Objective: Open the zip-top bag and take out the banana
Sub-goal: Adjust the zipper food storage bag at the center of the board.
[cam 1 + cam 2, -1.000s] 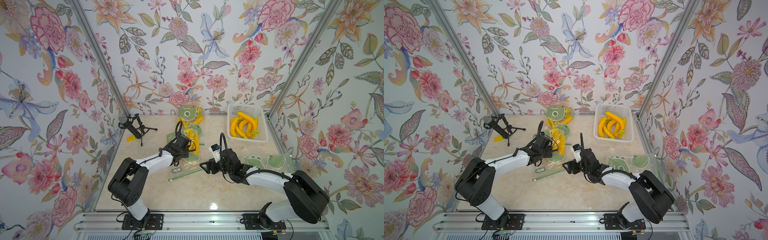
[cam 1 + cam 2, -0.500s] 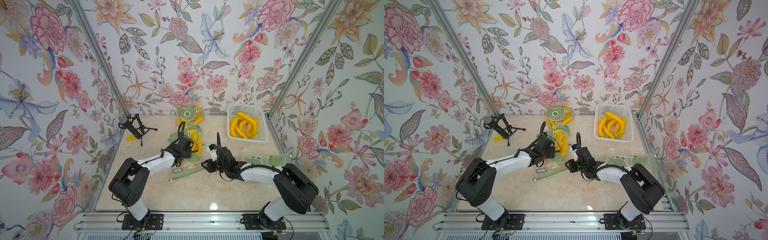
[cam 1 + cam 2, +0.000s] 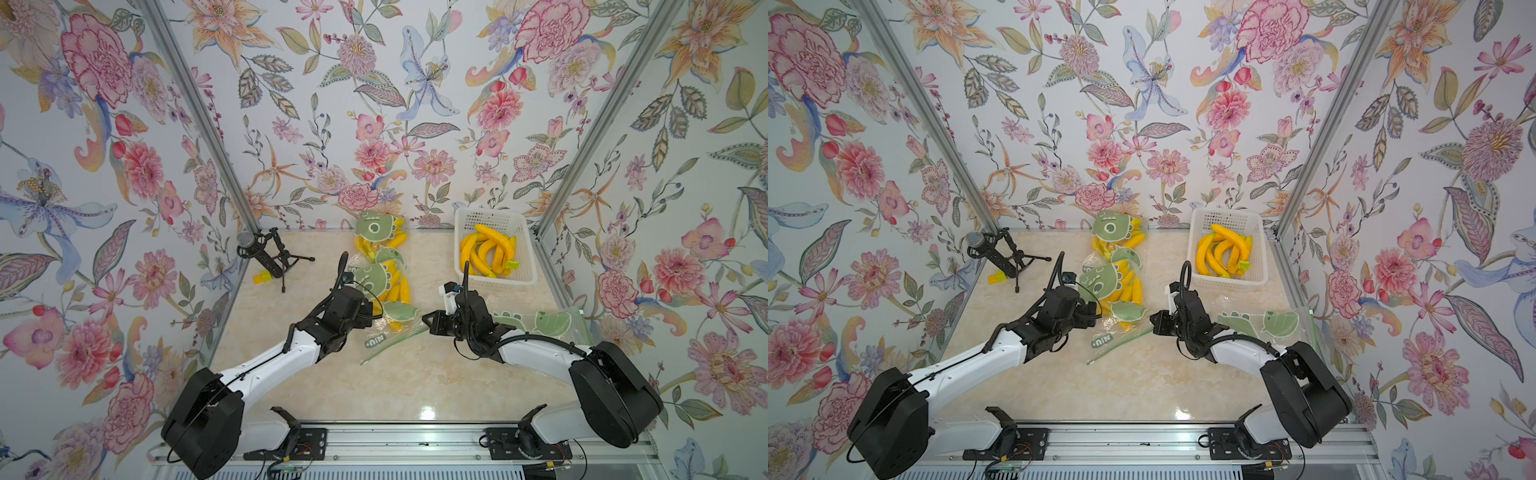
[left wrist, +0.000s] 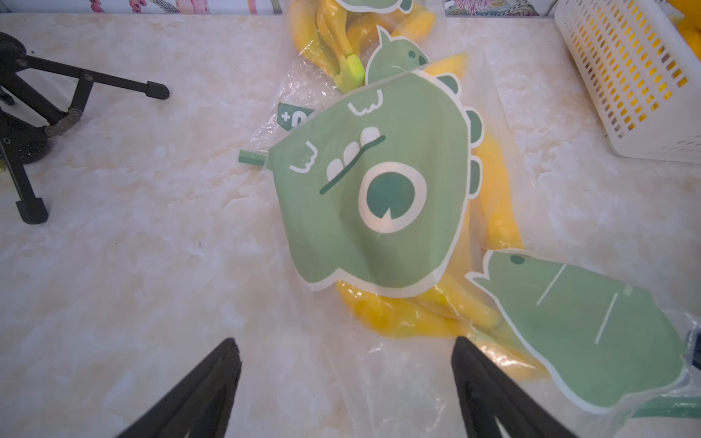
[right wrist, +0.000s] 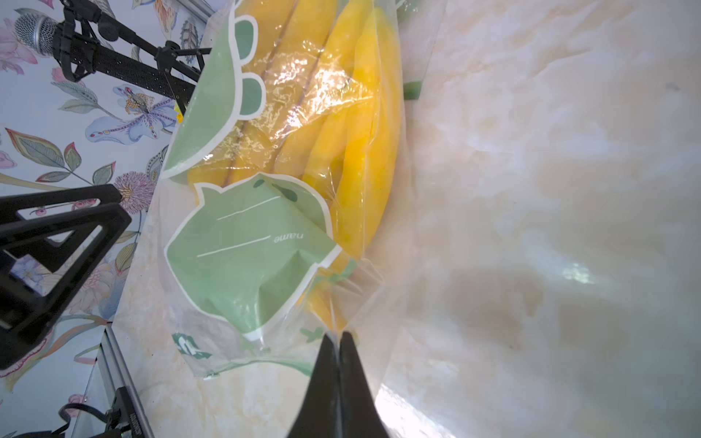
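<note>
zip-top bag (image 3: 384,286): lies flat on the table (image 3: 395,395) between the two arms, mouth end toward the robot; green dino print on clear film.
banana (image 5: 364,151): several yellow ones inside the bag, lying lengthwise, none out yet.
zip strip (image 3: 395,341): green band at the near end, slanting toward the right gripper; can't tell if it's parted.
right gripper (image 5: 337,339): jaws pressed together on clear film at the mouth corner.
left gripper (image 4: 345,347): jaws wide, nothing in them, over the bag's near end; contact unclear.
handling: film looks thin, soft and slick, likely to slip from a shallow pinch. the bag is light and will drag unless pinned.
where to grab: film lips just behind the zip strip, one per gripper, then pull apart. banana looks stiff and smooth; take it mid-body.
risk: pinching both layers keeps the mouth closed.
nearby: white basket (image 3: 492,218) of loose bananas, well apart.
</note>
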Robot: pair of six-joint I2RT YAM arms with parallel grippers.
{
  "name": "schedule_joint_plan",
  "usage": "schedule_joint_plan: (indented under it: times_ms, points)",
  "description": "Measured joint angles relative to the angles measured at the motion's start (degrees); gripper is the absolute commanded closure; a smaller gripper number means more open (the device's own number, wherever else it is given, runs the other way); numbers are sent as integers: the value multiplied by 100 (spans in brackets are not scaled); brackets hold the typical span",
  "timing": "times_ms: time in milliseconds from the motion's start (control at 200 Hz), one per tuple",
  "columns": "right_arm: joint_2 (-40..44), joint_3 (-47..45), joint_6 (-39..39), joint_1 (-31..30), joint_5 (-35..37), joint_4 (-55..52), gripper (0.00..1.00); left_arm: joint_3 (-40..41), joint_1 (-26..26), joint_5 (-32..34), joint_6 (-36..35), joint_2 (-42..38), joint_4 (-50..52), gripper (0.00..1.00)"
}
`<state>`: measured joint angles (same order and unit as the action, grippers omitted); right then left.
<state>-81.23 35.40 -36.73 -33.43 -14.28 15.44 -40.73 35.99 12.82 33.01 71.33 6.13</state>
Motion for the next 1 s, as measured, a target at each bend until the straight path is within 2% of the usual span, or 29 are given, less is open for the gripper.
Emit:
schedule_joint_plan:
  times_ms: [115, 275, 445, 605, 766, 1001]
  points:
    - [153, -197, -87, 37, 15, 31, 100, 544, 4, -378, 138, -254, -170, 18]
    - [153, -417, -216, 37, 17, 31, 100, 1375, 127, -1005, 476, -555, -522, 18]
    - [153, -452, -273, 37, 37, 68, 100, 1759, 306, -1569, 791, -584, -1082, 28]
    - [153, -452, -280, 35, 85, 74, 100, 1759, 496, -1867, 975, -103, -1650, 45]
    - [153, -463, -280, 9, 138, 87, 100, 1740, 529, -1937, 1060, 313, -1843, 58]
    - [153, -520, -271, 2, 164, 157, 98, 1508, 540, -1884, 1047, 505, -1803, 92]
